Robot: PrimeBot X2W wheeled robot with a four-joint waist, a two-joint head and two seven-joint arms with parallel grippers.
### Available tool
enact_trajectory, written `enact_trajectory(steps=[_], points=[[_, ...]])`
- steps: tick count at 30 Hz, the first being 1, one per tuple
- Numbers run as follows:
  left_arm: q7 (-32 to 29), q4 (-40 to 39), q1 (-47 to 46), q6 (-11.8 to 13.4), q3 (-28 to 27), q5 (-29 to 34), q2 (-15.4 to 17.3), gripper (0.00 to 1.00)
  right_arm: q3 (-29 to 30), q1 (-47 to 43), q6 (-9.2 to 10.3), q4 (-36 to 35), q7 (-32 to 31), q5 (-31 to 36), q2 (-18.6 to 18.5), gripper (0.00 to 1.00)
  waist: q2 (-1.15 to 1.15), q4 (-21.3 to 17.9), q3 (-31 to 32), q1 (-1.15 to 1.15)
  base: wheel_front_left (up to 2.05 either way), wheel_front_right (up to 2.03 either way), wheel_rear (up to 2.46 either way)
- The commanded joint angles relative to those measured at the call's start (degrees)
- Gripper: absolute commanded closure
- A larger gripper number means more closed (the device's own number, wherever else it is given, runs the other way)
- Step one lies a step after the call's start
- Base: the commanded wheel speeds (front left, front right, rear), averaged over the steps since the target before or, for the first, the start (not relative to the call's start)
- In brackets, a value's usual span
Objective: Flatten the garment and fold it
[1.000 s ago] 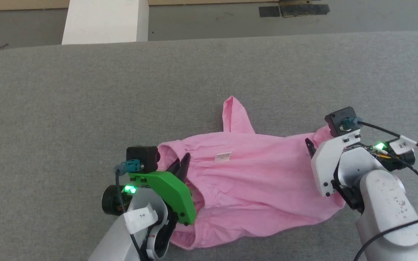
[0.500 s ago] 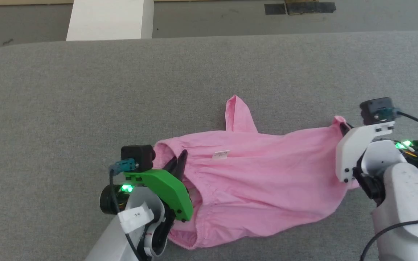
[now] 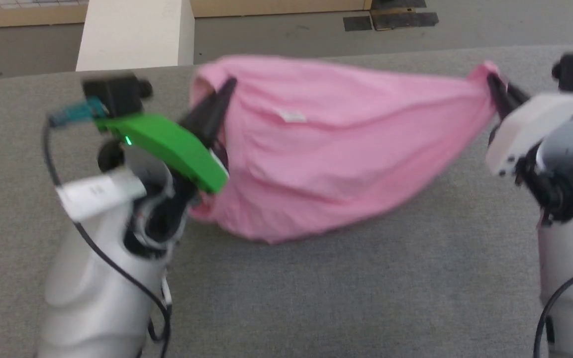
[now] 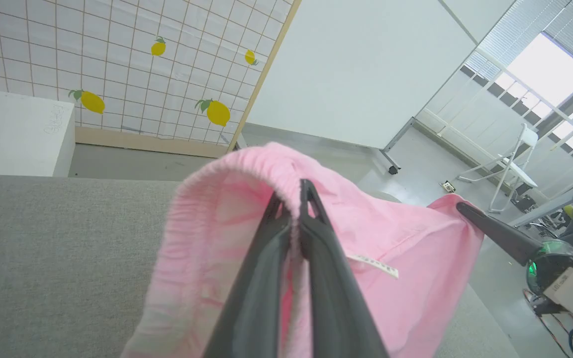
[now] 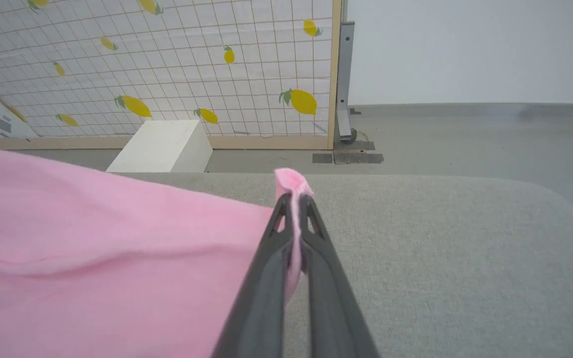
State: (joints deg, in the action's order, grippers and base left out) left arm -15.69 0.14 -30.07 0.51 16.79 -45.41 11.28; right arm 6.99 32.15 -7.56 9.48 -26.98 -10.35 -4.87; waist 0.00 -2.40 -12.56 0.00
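Observation:
The light pink garment (image 3: 326,159) hangs stretched between my two grippers above the grey table (image 3: 316,288), sagging in the middle, with its small white label (image 3: 291,116) facing me. My left gripper (image 3: 227,87) is shut on the gathered left edge of the garment (image 4: 227,238); in the left wrist view the left gripper (image 4: 294,194) pinches a rolled hem. My right gripper (image 3: 490,82) is shut on the garment's right corner, and in the right wrist view the right gripper (image 5: 294,199) has a tuft of the pink fabric (image 5: 92,258) poking out between its tips.
A white block (image 3: 132,35) stands on the floor beyond the table's far edge. Dark tape patches (image 3: 391,20) mark the floor behind. A tiled wall with lemon prints (image 5: 167,59) and a folding chair (image 4: 510,164) stand farther off.
Both grippers have risen and moved apart, lifting the garment off the table and stretching it out between them. The head camera has shifted too.

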Motion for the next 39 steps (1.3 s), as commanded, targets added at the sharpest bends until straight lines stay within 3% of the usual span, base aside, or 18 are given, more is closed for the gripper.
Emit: enact_trajectory(steps=[1,5,13,21,27,33,39], points=[[-1.4,0.0,-3.9,-0.3,-1.6,-2.2,0.4,1.00,-1.0,3.5,0.08,-0.5,-0.6,0.5,-0.9,1.00,0.00,-1.2,-2.3,0.00,0.00,0.00,0.00],[-3.7,1.8,-14.3,1.3,-6.0,-5.1,1.0,1.00,-4.2,12.4,0.08,0.5,-1.4,1.2,-2.5,1.00,0.00,-2.4,-6.5,0.00,0.00,0.00,0.00],[-0.9,8.6,-33.7,3.7,-10.2,-1.8,3.4,1.00,-4.3,30.4,0.08,6.9,3.9,1.0,-2.3,1.00,0.00,-4.0,-13.9,0.00,0.00,0.00,0.00],[8.3,13.5,-42.1,0.3,-12.0,-0.5,2.6,1.00,-1.5,39.7,0.08,11.3,15.2,-1.4,-0.5,1.00,0.00,-4.0,-14.9,0.00,0.00,0.00,0.00],[7.7,16.4,-32.1,-3.4,-8.2,-0.2,2.7,1.00,-4.9,30.6,0.08,11.0,16.2,-8.5,-0.6,1.00,0.00,-2.6,-11.1,0.00,0.00,0.00,0.00],[6.3,14.0,-11.9,-5.1,-4.4,-1.2,3.2,1.00,-8.5,9.8,0.08,4.9,14.8,-15.0,-2.9,1.00,0.00,-1.5,-5.7,0.00,0.00,0.00,0.00],[3.9,6.6,9.1,-5.0,-2.0,-4.8,3.5,1.00,-5.3,-11.9,0.08,-2.9,11.7,-18.0,-2.2,1.00,0.00,-0.6,-0.7,0.00,0.00,0.00,0.00]])
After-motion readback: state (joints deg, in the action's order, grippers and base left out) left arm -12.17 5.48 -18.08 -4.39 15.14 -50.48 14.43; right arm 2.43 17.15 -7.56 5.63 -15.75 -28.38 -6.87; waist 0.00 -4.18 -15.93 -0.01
